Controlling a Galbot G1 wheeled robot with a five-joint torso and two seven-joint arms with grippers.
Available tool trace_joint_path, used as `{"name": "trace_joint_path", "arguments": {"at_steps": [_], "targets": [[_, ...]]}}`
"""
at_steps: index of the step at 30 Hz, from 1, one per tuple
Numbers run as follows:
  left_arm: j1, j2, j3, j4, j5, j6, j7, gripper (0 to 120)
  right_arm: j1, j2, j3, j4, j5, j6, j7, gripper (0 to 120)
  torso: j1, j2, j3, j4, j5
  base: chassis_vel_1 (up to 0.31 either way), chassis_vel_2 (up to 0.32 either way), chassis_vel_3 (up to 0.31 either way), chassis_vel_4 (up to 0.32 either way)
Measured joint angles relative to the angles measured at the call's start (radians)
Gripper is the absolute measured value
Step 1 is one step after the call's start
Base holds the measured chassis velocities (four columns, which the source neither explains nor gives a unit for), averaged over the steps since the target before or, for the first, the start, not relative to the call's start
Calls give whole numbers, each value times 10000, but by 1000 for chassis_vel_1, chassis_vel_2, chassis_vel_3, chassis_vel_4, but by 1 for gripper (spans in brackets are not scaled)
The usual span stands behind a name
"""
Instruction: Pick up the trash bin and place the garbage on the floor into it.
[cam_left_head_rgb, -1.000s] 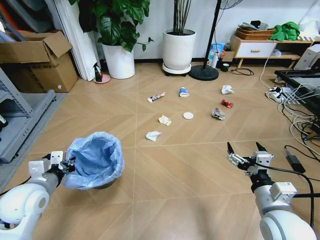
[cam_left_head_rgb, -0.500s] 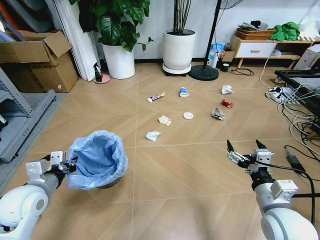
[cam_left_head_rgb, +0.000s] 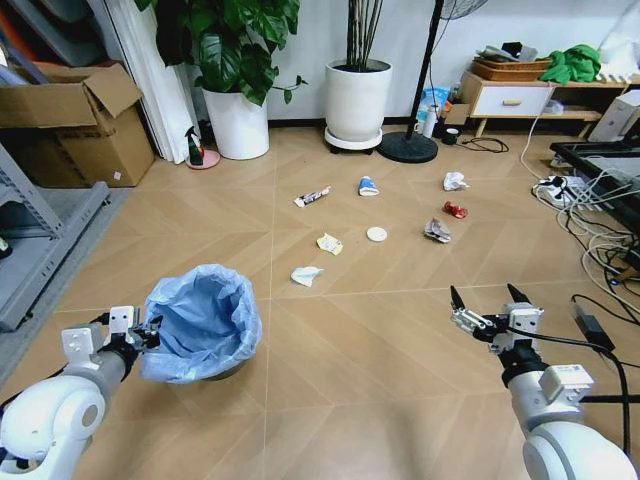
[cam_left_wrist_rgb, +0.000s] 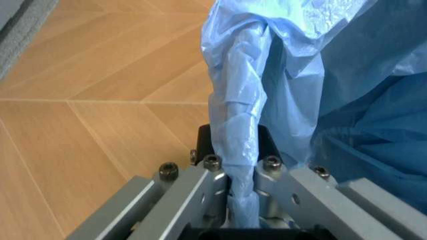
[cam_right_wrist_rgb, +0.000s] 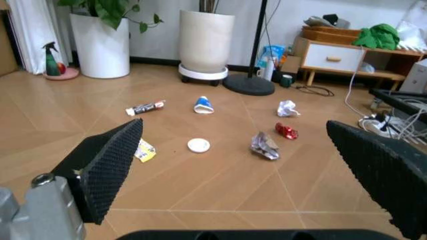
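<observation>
left arm low at my left, left claw clamped on the trash bin liner rim | right arm extended forward, right claw fingers spread, holding nothing

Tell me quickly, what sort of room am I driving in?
Probably a lived-in office or lab room: wood-pattern floor, potted plants in white pots, a cardboard box beside metal shelving, and loose cables on the right.
</observation>
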Motion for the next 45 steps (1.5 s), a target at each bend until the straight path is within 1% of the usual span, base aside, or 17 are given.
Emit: {"name": "trace_joint_path", "arguments": {"at_steps": [8,21,27,33,45], "targets": [[-49,15,-147,90,40,-2,163,0,-25,37,-16,10,-54,8,-89,100,0,0,1,0,0,-111,112,110,-110],[-192,-33,167,73,135,-2,157,0,-74,115,-14,-21,-139,90,-132,100,0,0,1,0,0,-124,123,126,-133],[-199,-47,134,152,190,-1,157,0,-61,112,-20,-61,-141,96,-148,100,0,0,1,2,0,-121,136,120,-129],[-221,-48,91,212,193,0,185,0,-43,112,-23,-107,-147,111,-203,100,0,0,0,-2,0,-130,125,136,-132],[-248,-57,108,229,194,0,192,0,-16,114,-36,-166,-159,115,-246,100,0,0,0,1,0,-128,135,132,-117]]}}
